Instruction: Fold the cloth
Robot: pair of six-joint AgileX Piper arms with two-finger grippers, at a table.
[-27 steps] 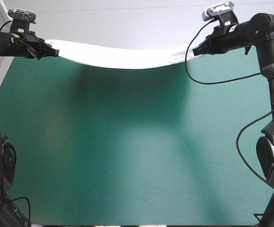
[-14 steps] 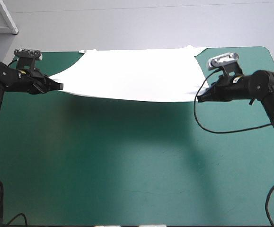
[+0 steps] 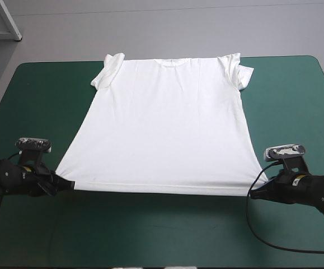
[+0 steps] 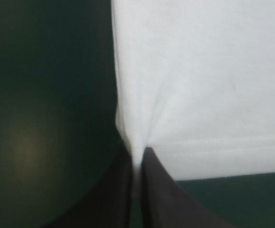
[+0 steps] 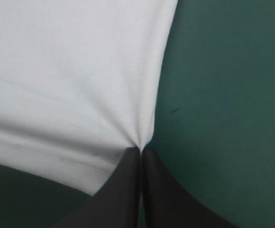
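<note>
T-shirt (image 3: 167, 123) spread (sleeves in high view only), left claw (image 3: 69, 184), right claw (image 3: 254, 194) pinching hem corners

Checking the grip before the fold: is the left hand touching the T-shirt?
Touching. The left wrist view shows the T-shirt's hem corner pinched in the shut left hand, the cloth puckering toward it.

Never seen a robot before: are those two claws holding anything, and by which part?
Yes, the white T-shirt, by its hem: the left gripper pinches one bottom corner, the right gripper the other.
</note>
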